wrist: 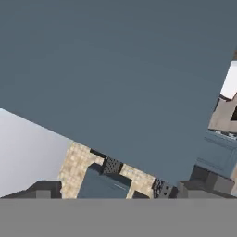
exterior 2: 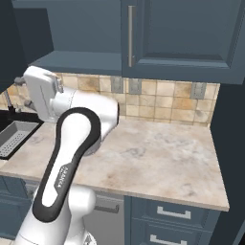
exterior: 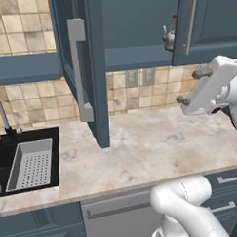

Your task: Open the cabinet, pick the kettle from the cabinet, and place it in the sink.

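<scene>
the cabinet door is hanging wide open, so the kettle is sitting partly in sight inside. the gripper is floating below it, fingers spread apart and empty, ready to reach up. the sink is waiting far left.

Blue-grey cabinet, silver kettle, black sink, beige mottled counter

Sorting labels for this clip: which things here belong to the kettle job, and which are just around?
Job: cabinet, left door open; kettle inside; sink; gripper, open, empty.
Around: strainer tray in sink; tap; counter; drawers.
</scene>
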